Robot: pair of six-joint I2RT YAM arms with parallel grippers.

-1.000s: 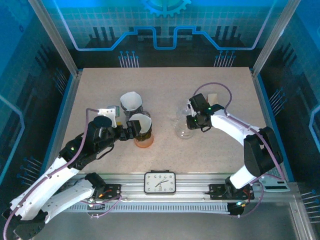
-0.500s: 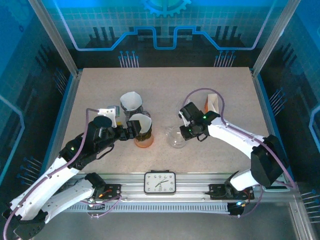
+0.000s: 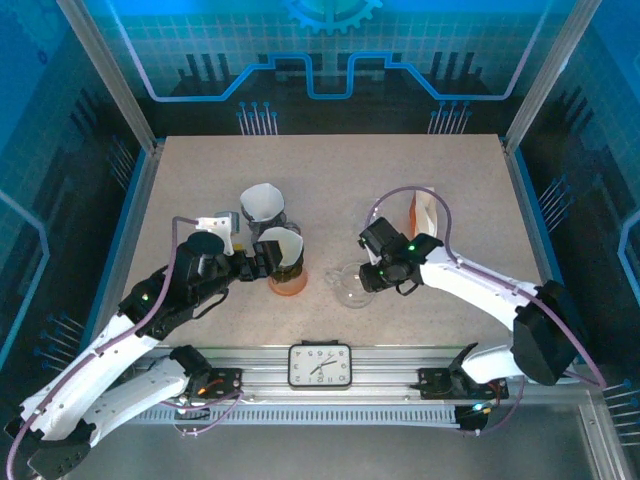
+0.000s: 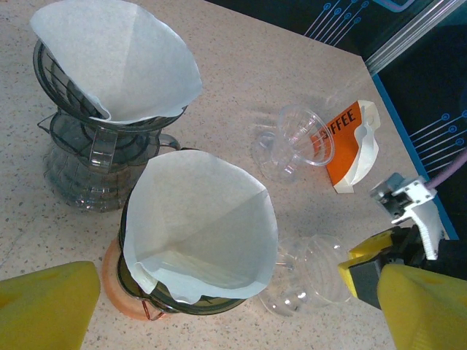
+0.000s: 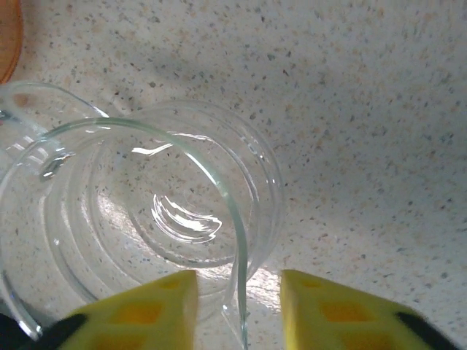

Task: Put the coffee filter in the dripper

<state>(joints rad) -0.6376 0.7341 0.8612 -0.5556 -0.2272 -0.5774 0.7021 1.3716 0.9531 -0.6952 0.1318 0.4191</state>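
A clear glass server stands upright on the table with no filter in it. My right gripper (image 3: 368,272) (image 5: 238,321) straddles its thin rim (image 5: 237,219), and a visible gap remains on each side of the rim. A white coffee filter (image 3: 281,245) (image 4: 204,219) sits open in a dark dripper on an orange base (image 4: 117,292). My left gripper (image 3: 262,262) (image 4: 233,292) is wide open just short of it, with nothing held.
A second white filter (image 3: 262,202) (image 4: 117,58) sits in a stacked dark dripper behind. An orange filter packet (image 3: 425,210) (image 4: 349,142) lies at the right, with another clear glass piece (image 4: 292,138) beside it. A clock (image 3: 320,365) sits at the near edge.
My right gripper has moved left and toward the near edge, and the clear server has come along with it, closer to the orange-based dripper. The left arm has not moved.
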